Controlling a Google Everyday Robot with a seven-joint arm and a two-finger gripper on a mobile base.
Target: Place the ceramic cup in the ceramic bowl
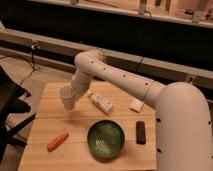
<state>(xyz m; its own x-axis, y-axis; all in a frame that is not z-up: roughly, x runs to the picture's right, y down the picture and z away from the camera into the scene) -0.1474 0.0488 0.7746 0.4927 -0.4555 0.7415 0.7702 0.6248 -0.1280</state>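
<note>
The ceramic cup (67, 98) is small and white. It is held tilted above the left part of the wooden table (52, 120). My gripper (72, 95) is at the end of the white arm and is closed on the cup's wall. The dark green ceramic bowl (106, 139) sits on the table near the front, to the lower right of the cup. The cup is above and to the left of the bowl, apart from it.
An orange carrot (57, 141) lies at the front left. A white rectangular object (101, 102) lies behind the bowl. A small white block (136, 104) and a black object (141, 132) are at the right. My arm's large white body (182, 130) fills the right side.
</note>
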